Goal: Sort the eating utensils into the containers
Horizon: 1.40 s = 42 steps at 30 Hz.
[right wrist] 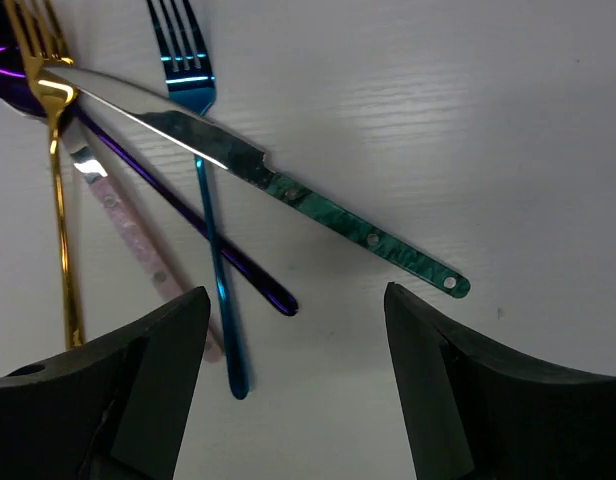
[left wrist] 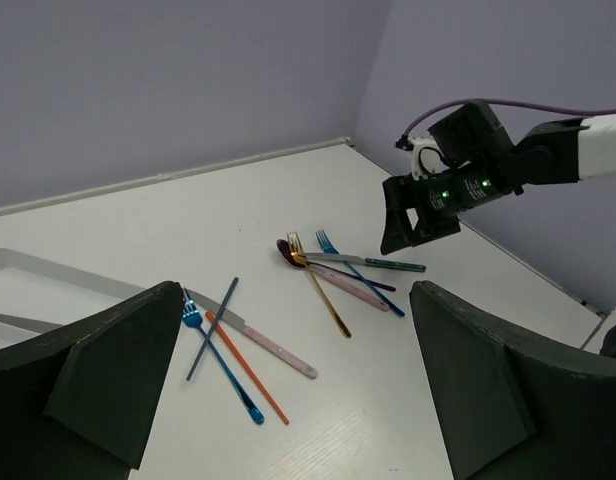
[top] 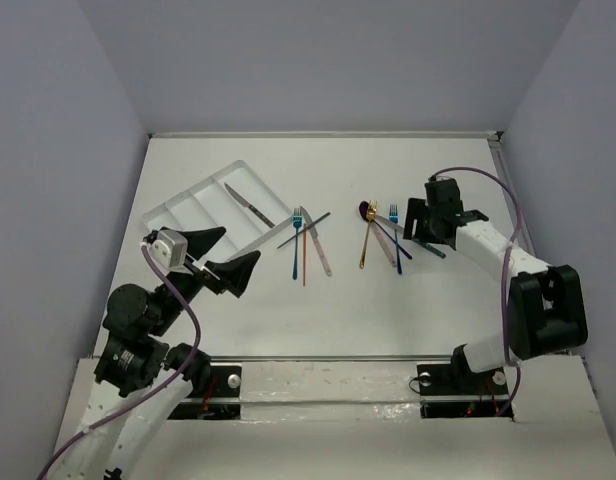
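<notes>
The white tray (top: 193,203) lies at the far left with one silver knife (top: 248,204) in a compartment. A middle pile holds a blue fork (top: 297,240), an orange utensil (top: 305,258), a grey stick (top: 304,230) and a pink-handled knife (top: 319,248). A right pile holds a purple spoon (right wrist: 188,215), a gold fork (right wrist: 58,200), a blue fork (right wrist: 214,260), a pink-handled knife (right wrist: 128,240) and a green-handled knife (right wrist: 368,236). My right gripper (right wrist: 298,320) is open, low over the green knife's handle. My left gripper (top: 228,258) is open and empty, near the tray's front corner.
The left wrist view shows the tray's wall (left wrist: 58,278) at the left, the middle pile (left wrist: 238,350) between my fingers, and the right gripper (left wrist: 418,215) over the right pile (left wrist: 338,275). Side walls (top: 533,150) bound the table.
</notes>
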Each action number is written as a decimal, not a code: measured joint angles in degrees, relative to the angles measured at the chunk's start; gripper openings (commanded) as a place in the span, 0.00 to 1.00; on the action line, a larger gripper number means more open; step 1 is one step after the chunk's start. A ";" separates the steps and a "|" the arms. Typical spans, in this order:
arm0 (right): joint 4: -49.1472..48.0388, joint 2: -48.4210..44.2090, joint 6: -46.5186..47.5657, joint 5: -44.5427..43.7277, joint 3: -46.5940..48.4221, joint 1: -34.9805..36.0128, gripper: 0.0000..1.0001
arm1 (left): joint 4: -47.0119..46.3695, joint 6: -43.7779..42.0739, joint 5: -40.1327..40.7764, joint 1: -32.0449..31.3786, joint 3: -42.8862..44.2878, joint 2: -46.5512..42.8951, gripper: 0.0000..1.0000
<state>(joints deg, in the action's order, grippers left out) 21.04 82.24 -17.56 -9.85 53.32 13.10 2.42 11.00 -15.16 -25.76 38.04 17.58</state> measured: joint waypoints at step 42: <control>7.74 18.60 23.67 16.28 12.17 -3.63 0.00 | 1.79 -0.48 2.16 -4.79 0.46 -4.74 0.99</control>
<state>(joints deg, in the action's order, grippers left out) 28.77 100.84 6.11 6.44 65.49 9.47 4.21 10.52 -12.99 -30.55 38.50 12.84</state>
